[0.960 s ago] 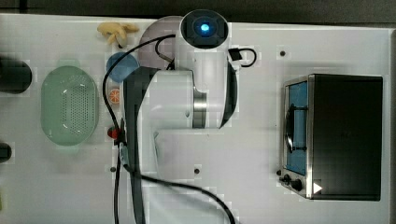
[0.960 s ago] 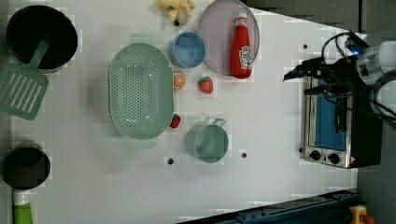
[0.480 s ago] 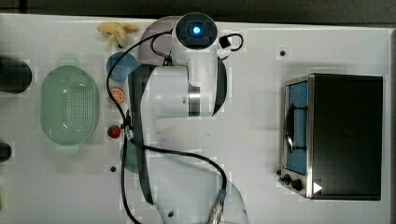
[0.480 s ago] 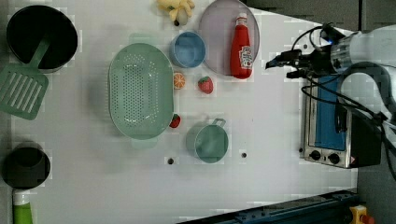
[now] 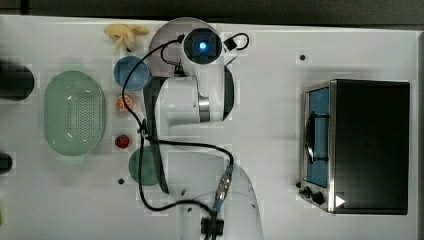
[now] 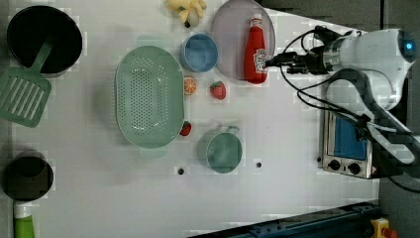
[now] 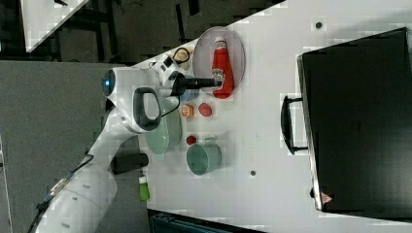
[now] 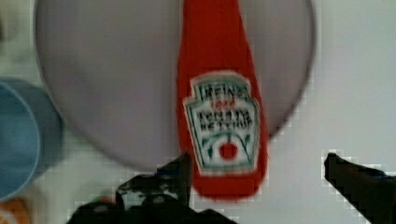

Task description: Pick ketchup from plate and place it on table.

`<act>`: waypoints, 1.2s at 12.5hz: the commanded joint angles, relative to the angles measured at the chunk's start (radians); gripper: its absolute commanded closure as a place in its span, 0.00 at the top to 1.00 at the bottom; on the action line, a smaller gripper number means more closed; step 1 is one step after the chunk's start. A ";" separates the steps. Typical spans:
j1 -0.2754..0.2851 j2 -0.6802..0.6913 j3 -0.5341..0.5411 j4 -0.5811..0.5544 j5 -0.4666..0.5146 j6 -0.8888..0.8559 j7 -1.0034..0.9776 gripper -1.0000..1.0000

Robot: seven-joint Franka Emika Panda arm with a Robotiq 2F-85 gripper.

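Observation:
The ketchup (image 6: 255, 49) lies flat on the lilac-grey plate (image 6: 229, 34), cap toward the left view's top, base reaching over the plate's rim. My gripper (image 6: 270, 61) hangs just beside the bottle's label end, coming in from the left view's right. In the wrist view the gripper (image 8: 259, 158) is open, with the dark fingers (image 8: 180, 168) set to either side of the ketchup's (image 8: 219, 93) base and not touching it. The right view has the ketchup (image 7: 222, 65) on the plate (image 7: 204, 53) with the gripper (image 7: 217, 82) over its lower half. The white table (image 6: 297, 198) lies all around.
A blue bowl (image 6: 199, 52), an orange slice (image 6: 189, 85) and a strawberry (image 6: 217, 89) sit close to the plate. Farther off are a green basket (image 6: 148, 96), a teal mug (image 6: 224, 150) and bananas (image 6: 187, 7). A toaster oven (image 5: 360, 145) stands at the top view's right.
The arm has come down toward the plate, bringing the gripper leftward in the left view to the ketchup's base. The jaws stayed open.

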 commanded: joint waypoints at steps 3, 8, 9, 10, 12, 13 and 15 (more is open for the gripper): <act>0.009 0.090 0.000 0.015 -0.036 0.123 -0.066 1.00; 0.012 0.175 -0.002 0.016 -0.036 0.243 -0.066 1.00; 0.012 0.185 -0.002 0.016 -0.036 0.262 -0.066 1.00; 0.013 0.191 0.000 0.016 -0.036 0.270 -0.066 1.00; 0.014 0.190 -0.001 0.018 -0.036 0.271 -0.066 0.96; 0.014 0.189 -0.002 0.021 -0.036 0.271 -0.066 0.84; 0.013 0.184 -0.001 0.019 -0.036 0.274 -0.066 0.65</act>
